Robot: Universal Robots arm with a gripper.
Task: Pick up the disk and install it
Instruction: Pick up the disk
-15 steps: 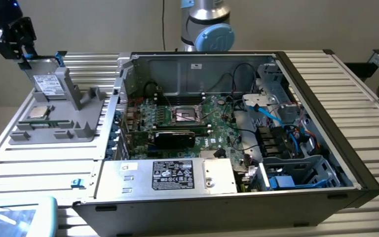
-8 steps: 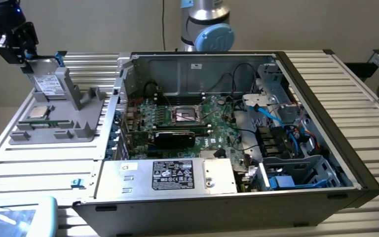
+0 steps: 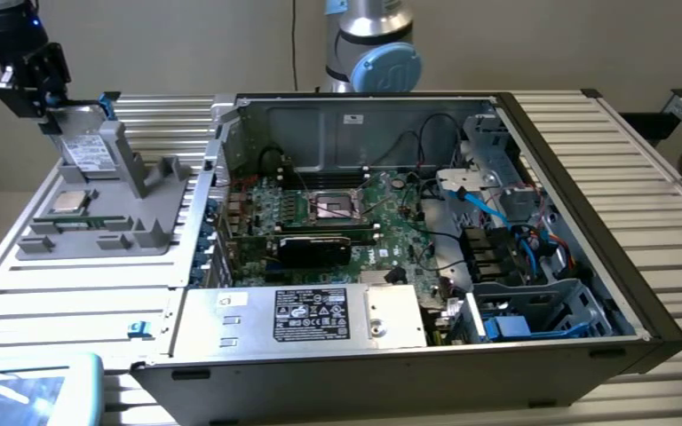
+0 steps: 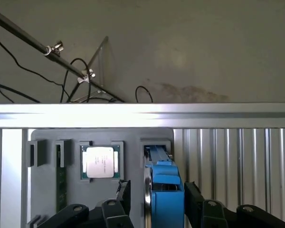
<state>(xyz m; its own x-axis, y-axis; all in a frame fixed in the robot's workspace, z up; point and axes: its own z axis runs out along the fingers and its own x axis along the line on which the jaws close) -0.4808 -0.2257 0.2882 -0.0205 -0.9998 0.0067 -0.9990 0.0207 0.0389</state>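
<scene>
Slatted metal table (image 3: 68, 293), grey holder (image 3: 139, 232) at 9 o'clock from the PC case (image 3: 578, 177); gripper (image 4: 156, 190) hangs jaws apart, straddling the upright disk (image 3: 86, 149).

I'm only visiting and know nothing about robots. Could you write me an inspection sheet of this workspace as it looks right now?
Surface: ribbed metal table carrying a grey holder and an open computer case.
Job's things: disk with a blue frame stands upright in a slot of the holder, not in the case.
Clutter: square chip sits in the holder beside the disk; labelled silver box in the case.
Grippers: gripper at the disk, jaws open, one on each side of it.
Cables: blue cables and black wires inside the case.
Surroundings: plain wall; arm's base behind the case.
</scene>
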